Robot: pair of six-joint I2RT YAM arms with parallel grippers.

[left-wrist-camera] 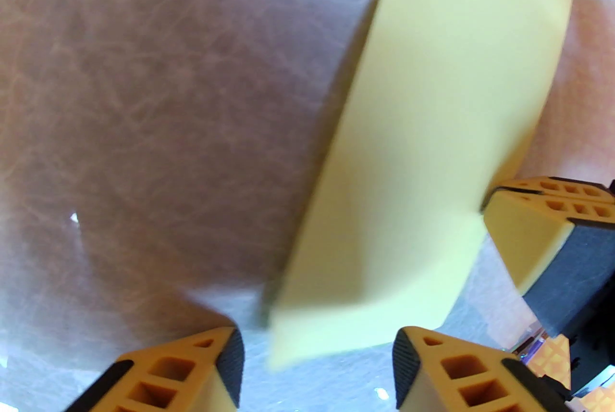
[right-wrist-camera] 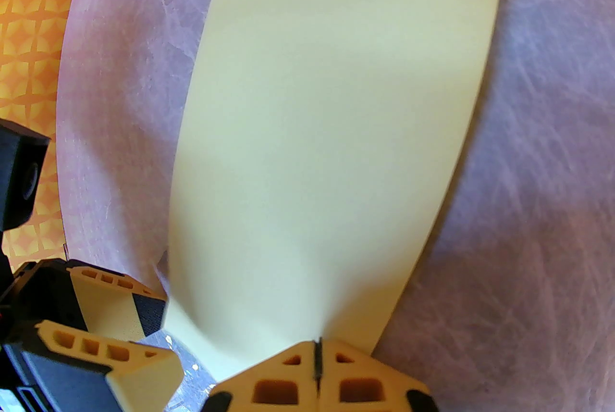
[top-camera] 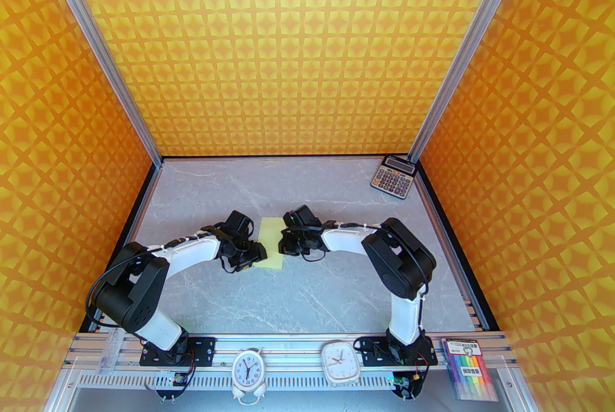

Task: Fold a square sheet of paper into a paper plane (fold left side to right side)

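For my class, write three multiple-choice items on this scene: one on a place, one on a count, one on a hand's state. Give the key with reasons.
1. Where is the calculator? A near left corner; B centre; C far right corner.
2. How many clocks stand at the near rail? A one; B two; C four.
3. The right hand is: A shut on the yellow sheet; B open; C shut on a marker.
Key: 1 C, it lies at the far right. 2 B, one round, one square. 3 A, fingertips meet on the sheet.

Pale yellow square sheet of paper (top-camera: 270,232), grey marbled table (top-camera: 288,294), orange star-patterned walls (top-camera: 307,40), grey calculator (top-camera: 393,177).
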